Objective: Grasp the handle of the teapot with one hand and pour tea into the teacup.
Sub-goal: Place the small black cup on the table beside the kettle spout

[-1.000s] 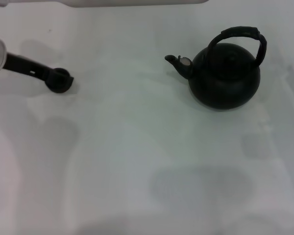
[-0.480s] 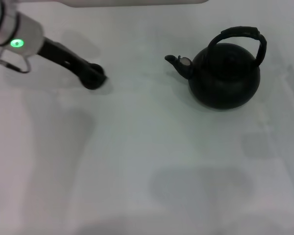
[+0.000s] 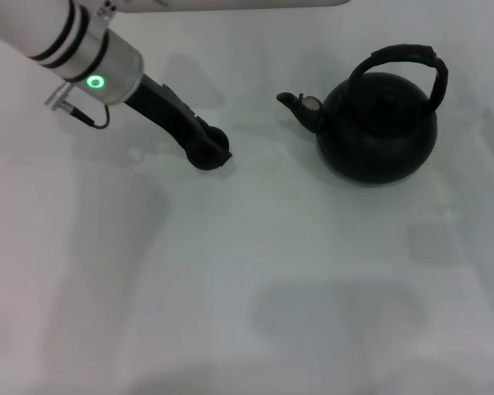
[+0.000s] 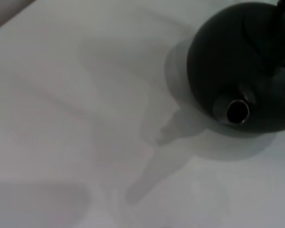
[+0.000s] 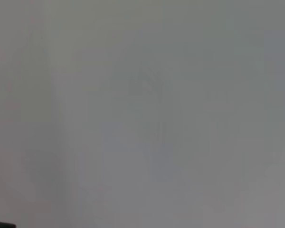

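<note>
The matte black teapot [image 3: 377,132] stands at the table's far right, its arched handle [image 3: 403,56] upright and its spout [image 3: 295,103] pointing left. My left arm reaches in from the upper left. Its gripper [image 3: 202,150] is shut on the small black teacup [image 3: 210,155], low over the table about a teapot's width left of the spout. The left wrist view shows the teapot [image 4: 237,57] and its spout opening [image 4: 237,111] close ahead, with no fingers or cup showing. My right gripper is out of view. Its wrist view shows only blank surface.
The white table [image 3: 272,271] spreads around both objects. A pale raised edge [image 3: 230,4] runs along the far side. A green light glows on the left wrist [image 3: 94,81].
My left gripper has travelled right with the teacup, from the far left edge to near the teapot's spout. The teapot has not moved.
</note>
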`<state>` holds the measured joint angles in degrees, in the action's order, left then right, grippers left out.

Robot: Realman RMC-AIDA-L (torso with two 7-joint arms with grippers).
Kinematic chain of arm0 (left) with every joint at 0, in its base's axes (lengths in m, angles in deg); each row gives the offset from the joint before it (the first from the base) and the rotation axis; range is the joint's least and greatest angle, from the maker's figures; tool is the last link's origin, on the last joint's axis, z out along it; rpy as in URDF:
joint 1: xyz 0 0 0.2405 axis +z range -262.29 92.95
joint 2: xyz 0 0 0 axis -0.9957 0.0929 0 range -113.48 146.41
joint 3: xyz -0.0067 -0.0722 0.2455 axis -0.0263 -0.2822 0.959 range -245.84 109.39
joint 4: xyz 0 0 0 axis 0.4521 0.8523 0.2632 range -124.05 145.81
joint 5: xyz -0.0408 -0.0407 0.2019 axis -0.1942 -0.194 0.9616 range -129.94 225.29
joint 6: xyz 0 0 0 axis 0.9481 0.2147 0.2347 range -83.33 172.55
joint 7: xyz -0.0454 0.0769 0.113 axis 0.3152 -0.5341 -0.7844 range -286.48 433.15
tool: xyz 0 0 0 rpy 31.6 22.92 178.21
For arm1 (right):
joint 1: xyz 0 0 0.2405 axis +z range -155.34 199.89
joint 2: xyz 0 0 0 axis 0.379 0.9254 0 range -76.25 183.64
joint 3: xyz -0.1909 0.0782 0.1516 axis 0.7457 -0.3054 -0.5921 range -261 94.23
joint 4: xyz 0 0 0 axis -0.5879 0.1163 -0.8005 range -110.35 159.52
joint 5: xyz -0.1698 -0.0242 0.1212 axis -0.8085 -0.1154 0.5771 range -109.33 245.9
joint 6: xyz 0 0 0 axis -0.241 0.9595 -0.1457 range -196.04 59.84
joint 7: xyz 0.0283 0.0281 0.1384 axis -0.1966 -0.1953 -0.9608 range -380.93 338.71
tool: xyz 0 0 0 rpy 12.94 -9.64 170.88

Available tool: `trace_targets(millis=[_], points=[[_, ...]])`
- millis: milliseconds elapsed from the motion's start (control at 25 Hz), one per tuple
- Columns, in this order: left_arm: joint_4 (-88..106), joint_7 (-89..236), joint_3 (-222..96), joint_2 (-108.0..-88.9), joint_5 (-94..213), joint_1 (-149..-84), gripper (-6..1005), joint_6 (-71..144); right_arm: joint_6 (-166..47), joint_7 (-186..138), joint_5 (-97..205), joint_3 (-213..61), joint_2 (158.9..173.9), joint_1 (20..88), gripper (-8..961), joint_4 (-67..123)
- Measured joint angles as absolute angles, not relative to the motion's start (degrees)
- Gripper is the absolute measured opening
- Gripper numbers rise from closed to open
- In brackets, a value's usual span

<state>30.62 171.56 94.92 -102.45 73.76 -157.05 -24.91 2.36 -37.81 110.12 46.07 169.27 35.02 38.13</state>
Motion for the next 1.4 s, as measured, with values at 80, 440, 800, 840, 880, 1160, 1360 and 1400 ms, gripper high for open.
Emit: trace_targets(millis=[80,440,800,840,880,1160,1360,1400], points=[[29.4,171.8,94.9,-102.45,74.9,-157.3,698,-24.1,2.4,-37.8,110.1,46.1,169.27,35.0,841,38.1],[25.2,172.5,94.9,-102.51,76.2,-157.1,698,-20.9,2.8,-37.8,110.1,46.1,169.27,35.0,840,38.4],[23.9,173.2,94.9,-102.54,78.1,-156.5,698,-20.6,4.5,-37.9,110.0,46.1,169.27,34.7,841,38.6],[23.9,173.2,94.9,-102.54,78.1,-156.4,698,-20.5,4.7,-37.9,110.0,46.2,169.27,34.7,841,38.6],[23.9,173.2,94.9,-102.53,78.1,-156.4,698,-20.5,4.8,-37.9,110.0,46.2,169.27,34.7,841,38.6],[23.8,173.3,94.8,-102.53,78.1,-156.4,699,-20.5,4.6,-38.0,110.0,46.3,169.27,34.7,841,38.5],[23.8,174.2,94.8,-102.54,78.7,-156.7,699,-20.6,4.5,-38.0,110.0,46.4,169.27,34.8,840,38.6],[23.8,174.3,94.8,-102.53,79.0,-156.8,699,-20.7,4.5,-38.0,110.0,46.4,169.27,34.8,840,38.6]])
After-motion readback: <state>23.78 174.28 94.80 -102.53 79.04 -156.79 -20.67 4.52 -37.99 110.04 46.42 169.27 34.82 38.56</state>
